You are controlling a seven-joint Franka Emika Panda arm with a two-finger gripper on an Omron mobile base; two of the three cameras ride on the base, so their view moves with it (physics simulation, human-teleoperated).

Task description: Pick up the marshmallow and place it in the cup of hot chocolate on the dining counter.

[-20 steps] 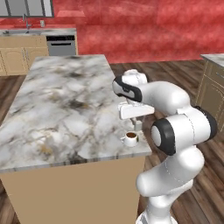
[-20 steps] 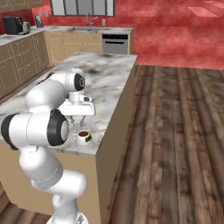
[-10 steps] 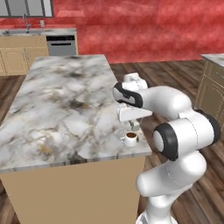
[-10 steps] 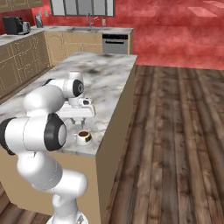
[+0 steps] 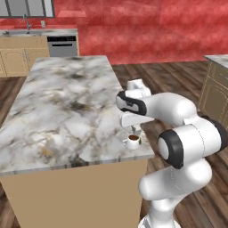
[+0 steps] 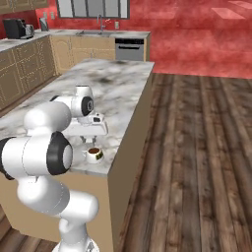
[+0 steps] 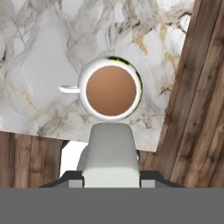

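A small white cup of hot chocolate [image 5: 133,141] [image 6: 94,154] stands near the corner of the dining counter [image 5: 67,102] [image 6: 118,78]. My gripper [image 5: 135,129] [image 6: 90,140] hangs just above it, pointing down. In the hand view the cup [image 7: 111,89] lies right below, brown liquid showing and its handle to the left. The gripper [image 7: 110,177] is shut on the marshmallow [image 7: 111,151], a white block that reaches up to the cup's near rim. The marble top [image 7: 39,48] surrounds the cup.
The counter's edge and corner run close to the cup, with wood floor [image 6: 197,147] beyond. Tan cabinets, a sink and a dishwasher [image 5: 62,44] line the back wall. Another cabinet [image 5: 216,89] stands at the right.
The arm's elbow has swung outward and lower. The gripper has stayed over the cup with the marshmallow in it, sinking slightly.
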